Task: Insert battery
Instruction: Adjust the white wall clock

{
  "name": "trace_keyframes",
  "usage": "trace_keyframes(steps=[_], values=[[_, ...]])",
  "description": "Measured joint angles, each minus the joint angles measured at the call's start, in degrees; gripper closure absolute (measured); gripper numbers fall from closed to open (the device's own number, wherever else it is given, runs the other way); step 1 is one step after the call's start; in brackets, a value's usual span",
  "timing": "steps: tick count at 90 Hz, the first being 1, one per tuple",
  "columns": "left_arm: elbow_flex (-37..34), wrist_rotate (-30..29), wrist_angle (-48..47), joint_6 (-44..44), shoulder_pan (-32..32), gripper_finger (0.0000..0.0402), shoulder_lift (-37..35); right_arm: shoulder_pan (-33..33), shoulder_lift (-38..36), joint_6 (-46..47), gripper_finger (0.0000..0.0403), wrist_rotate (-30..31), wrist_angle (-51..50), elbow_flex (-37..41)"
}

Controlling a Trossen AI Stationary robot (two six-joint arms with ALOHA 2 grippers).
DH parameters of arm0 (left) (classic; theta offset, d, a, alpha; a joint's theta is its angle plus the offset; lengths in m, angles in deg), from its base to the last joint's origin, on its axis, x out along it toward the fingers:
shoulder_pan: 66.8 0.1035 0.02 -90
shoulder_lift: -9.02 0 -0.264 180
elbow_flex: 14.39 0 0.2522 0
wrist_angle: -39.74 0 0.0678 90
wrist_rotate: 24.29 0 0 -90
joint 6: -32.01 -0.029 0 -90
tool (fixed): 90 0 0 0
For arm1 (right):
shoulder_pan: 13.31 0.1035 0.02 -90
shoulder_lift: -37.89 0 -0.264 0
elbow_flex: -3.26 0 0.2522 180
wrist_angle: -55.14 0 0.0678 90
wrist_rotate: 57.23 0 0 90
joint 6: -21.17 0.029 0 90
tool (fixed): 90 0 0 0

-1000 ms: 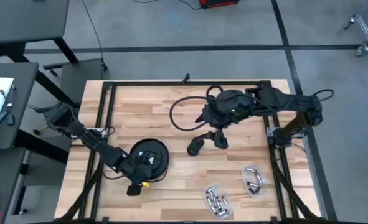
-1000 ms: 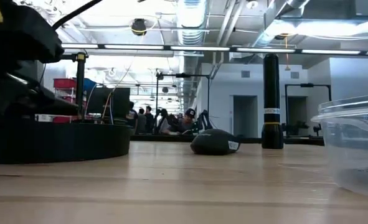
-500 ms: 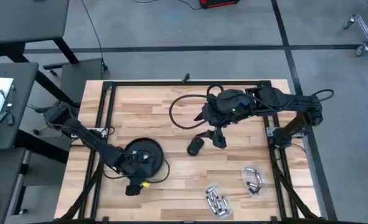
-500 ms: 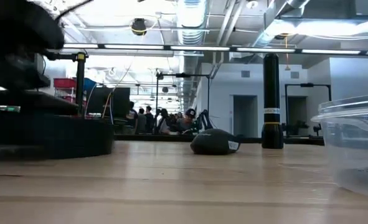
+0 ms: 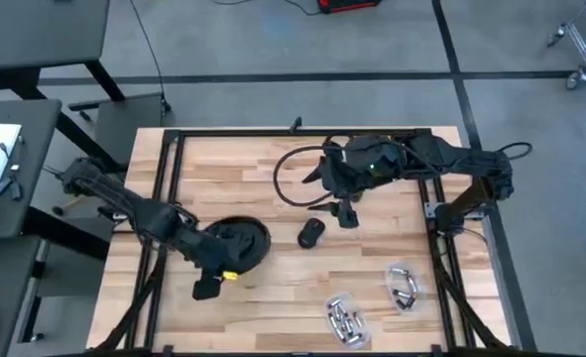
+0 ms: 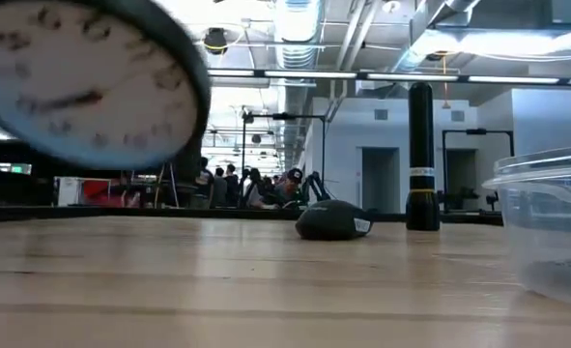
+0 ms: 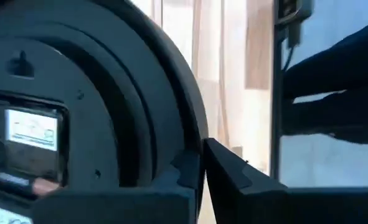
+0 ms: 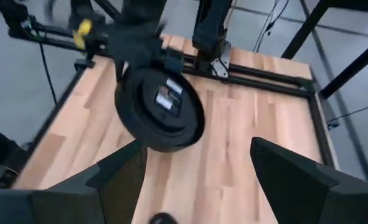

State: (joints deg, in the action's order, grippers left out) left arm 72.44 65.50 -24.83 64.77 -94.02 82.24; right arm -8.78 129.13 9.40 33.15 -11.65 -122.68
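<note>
Left gripper (image 5: 231, 260) is clamped on the rim of the round black clock (image 5: 239, 242), holding it tilted up off the wooden table (image 5: 223, 169) at the front-left area. Low view shows the white clock face (image 6: 82, 82) raised above the tabletop; right wrist view shows the clock's black back with its light label panel (image 8: 167, 97). Right gripper (image 5: 345, 214) hovers over the table centre with its fingers (image 8: 118, 174) spread wide, holding nothing. Small dark rounded object (image 5: 311, 233) lies on the table just beside the right gripper. Two clear containers of batteries (image 5: 343, 319) (image 5: 403, 285) sit near the front-right edge, well apart from the clock.
</note>
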Motion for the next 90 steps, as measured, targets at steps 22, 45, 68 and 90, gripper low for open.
trace_keyframes(steps=[22,45,68,90], values=[[11.05,3.91,-5.57,-3.45,6.3,0.0401,-3.64,-0.58,2.98,-6.59,0.0126,0.04,-0.03,-0.01],[19.01,10.5,-12.24,-6.88,12.11,0.0401,-5.43,1.3,12.26,-18.88,0.0126,3.94,12.02,0.07],[19.78,12.49,-14.22,-10.72,14.58,0.0401,-6.22,0.83,15.17,-19.9,0.0126,5.09,25.81,-0.05],[19.81,12.57,-15.74,-14.2,15.01,0.0401,-6.2,1.94,16.94,-16.84,0.0126,4.16,23.76,0.02]])
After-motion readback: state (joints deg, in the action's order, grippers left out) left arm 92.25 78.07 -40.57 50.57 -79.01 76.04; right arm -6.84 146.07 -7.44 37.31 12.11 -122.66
